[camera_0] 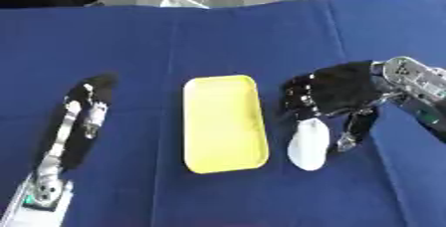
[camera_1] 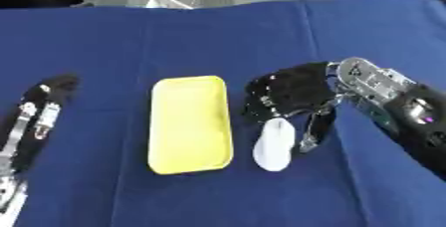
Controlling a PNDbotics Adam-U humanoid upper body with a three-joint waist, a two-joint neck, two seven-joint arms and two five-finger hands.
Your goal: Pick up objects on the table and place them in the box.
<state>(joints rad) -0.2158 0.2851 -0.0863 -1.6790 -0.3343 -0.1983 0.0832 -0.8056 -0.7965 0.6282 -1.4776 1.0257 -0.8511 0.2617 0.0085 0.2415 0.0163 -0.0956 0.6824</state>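
One white thing (camera_0: 308, 144) to deal with right now, a smooth oval lump lying on the blue tablecloth (camera_0: 218, 37) directly under the fingertips of the right hand (camera_0: 335, 91). Can't tell what it actually is, could be a bar of soap or a computer mouse, just a pale rounded shape. My guess is it's light and stiff, with a slick curved top, so fingers pressing down from above would probably just skate off or squirt it sideways on the cloth. Best bet looks like pinching it across the narrow middle, thumb on one long side and fingers on the other, since the ends taper off.

That right hand is arched over it with fingers curled downward, tips at or right beside the upper end of the white thing. Honestly can't tell if it's got hold of anything yet; the object sits flat on the cloth, so I'd say not lifted.

Just to the inner side of that hand, beside the white thing but not touching it, sits the yellow box (camera_0: 198, 121), a shallow long tray with nothing in it. Short hop over a low rim, so the drop should be easy.

Further across, beyond the box, the left hand (camera_0: 85, 114) hovers above the table with straight fingers, idle.
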